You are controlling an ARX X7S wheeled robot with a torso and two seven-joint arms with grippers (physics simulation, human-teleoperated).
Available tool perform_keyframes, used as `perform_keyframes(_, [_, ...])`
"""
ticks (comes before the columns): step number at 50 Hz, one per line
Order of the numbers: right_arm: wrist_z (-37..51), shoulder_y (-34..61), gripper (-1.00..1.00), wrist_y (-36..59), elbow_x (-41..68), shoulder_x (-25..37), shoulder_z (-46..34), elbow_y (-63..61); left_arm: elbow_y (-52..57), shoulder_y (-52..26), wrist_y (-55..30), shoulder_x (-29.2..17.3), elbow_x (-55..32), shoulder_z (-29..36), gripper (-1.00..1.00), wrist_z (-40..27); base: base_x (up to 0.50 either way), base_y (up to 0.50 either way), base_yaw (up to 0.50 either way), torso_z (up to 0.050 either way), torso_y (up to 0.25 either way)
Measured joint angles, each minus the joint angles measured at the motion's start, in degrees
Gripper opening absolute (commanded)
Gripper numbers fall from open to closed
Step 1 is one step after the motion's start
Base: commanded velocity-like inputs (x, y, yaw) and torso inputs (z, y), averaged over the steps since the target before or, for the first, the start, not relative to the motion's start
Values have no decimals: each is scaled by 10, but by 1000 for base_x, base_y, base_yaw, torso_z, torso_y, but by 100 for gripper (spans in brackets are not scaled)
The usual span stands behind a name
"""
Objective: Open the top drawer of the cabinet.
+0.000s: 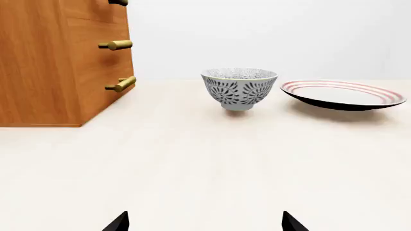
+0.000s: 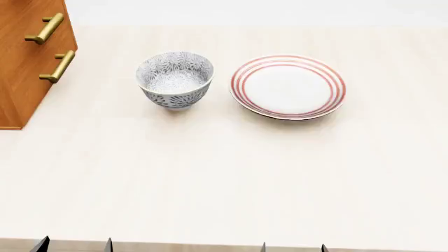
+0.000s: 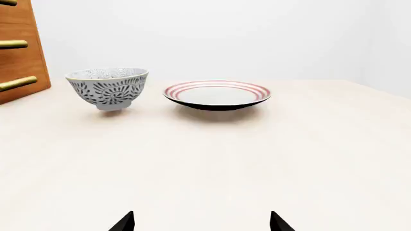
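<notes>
Overhead, the head camera is looking down on a pale cream table (image 2: 231,178) that is filling nearly the whole picture, with a plain whitish wall running behind it. The cabinet (image 2: 21,63) is standing at the table's far left corner, on the left arm's side, and only two of its brass handles are showing there. A patterned bowl (image 2: 175,79) is sitting just right of it, and a red-ringed plate (image 2: 288,86) is lying near the bowl, apart from it.

The left wrist camera is showing more of the cabinet: its side panel, three handles stacked up the front, and the top drawer (image 1: 96,9) cut off at the picture's edge, sitting flush with those below. The right wrist camera is catching only a sliver of that front, yet it is revealing the plate's dark underside.

The left gripper (image 1: 205,222) and the right gripper (image 3: 201,221) are each showing two dark fingertips spread wide apart, gripping nothing, both hovering low at the table's near edge, well apart from the cabinet.
</notes>
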Motion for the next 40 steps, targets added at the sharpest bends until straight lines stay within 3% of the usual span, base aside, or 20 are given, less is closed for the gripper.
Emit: perform_keyframes(40, [29,-1,100,-4,23,34,-46,3,-17,-5,2,-34,-10,43,100,-42,0,0,0,0,0])
